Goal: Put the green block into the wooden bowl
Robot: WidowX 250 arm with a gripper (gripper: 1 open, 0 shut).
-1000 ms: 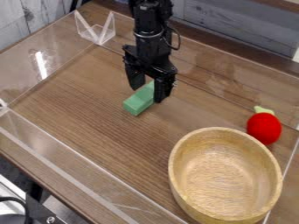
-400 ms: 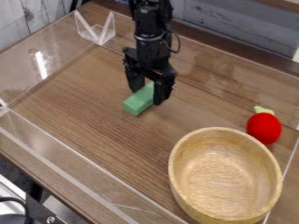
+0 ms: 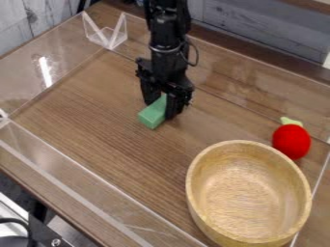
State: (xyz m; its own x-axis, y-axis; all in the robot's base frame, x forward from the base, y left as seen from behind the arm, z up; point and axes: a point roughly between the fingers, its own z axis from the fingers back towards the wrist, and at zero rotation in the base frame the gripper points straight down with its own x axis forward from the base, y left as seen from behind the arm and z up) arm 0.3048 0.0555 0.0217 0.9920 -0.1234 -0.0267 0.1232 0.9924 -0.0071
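- We see the end effector [image 3: 164,100] pointing straight down, its jaws closed on the far end of the green block [image 3: 154,115].
- The green block lies on the table [image 3: 91,145].
- The wooden bowl [image 3: 248,194] sits well apart, nearer us.
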